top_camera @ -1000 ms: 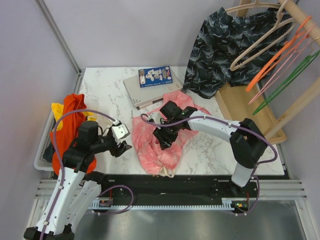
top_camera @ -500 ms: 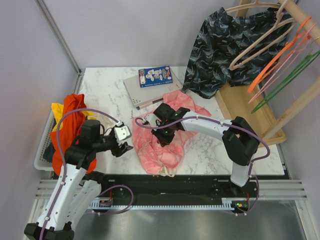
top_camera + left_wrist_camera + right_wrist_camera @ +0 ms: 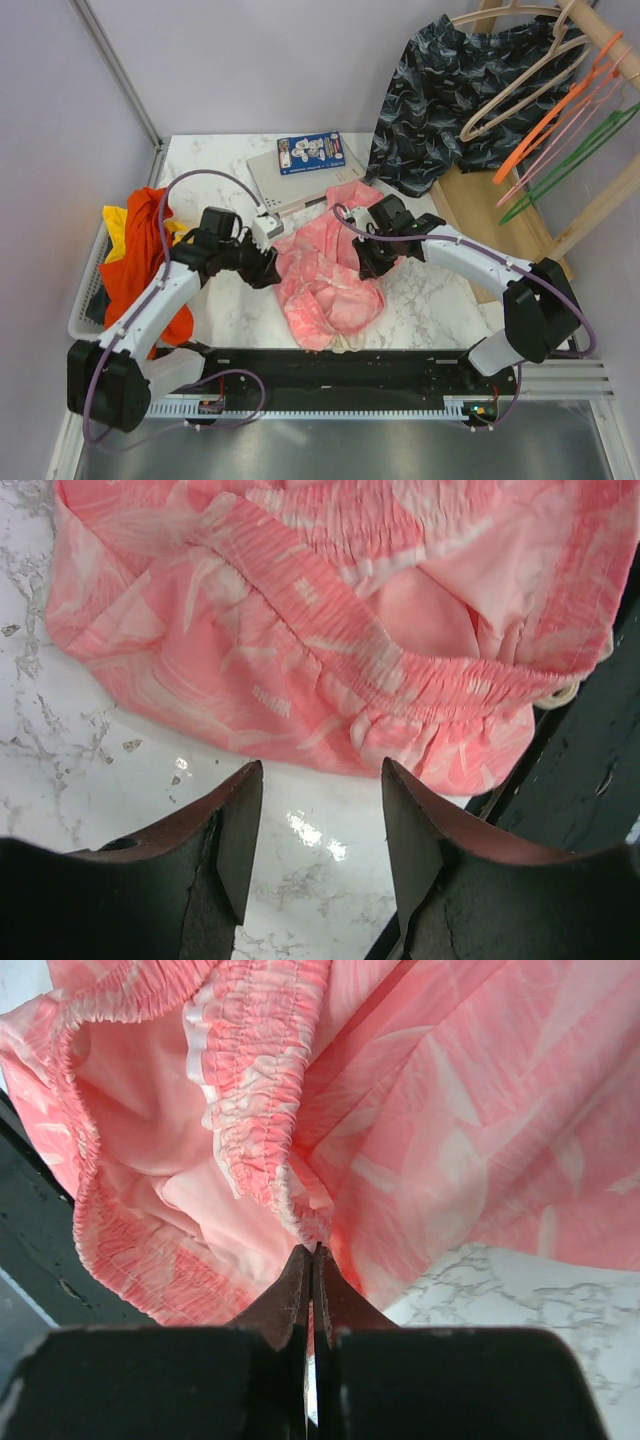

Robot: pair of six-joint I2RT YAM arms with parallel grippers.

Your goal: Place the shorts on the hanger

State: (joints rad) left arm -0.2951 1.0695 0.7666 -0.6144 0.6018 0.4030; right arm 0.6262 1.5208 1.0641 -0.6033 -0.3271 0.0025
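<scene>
Shorts point(image 3: 325, 280) of salmon-pink cloth, faintly mottled white and with an elastic waist, lie crumpled on the white marble table point(image 3: 205, 175) between the two arms. The right gripper point(image 3: 313, 1255) is clamped tight on a gathered fold of the waistband. That looks like a sensible place to grip, since the elastic is thick enough to bear the garment's weight and lifting there should open the waist. The left gripper point(image 3: 320, 810) hangs just beside the near-left edge of the cloth with its dark fingers parted and bare marble between them. It is grasping nothing, and seems placed to take a second hold so that the waist can be spread. The pale beige-tan hanger point(image 3: 520, 84) with curved shoulders hangs on the wooden rack point(image 3: 600, 215) at the far right, well apart from the shorts, so I judge the task to be at its first step.

The top external view alone shows the hanger, the rack and how both arms flank the cloth. Only the right wrist view shows the waistband pinched between closed fingers. The left wrist view best shows the gap between the fingertips and the hem, and the pale drawstring point(image 3: 565, 693) at the waist's end.
</scene>
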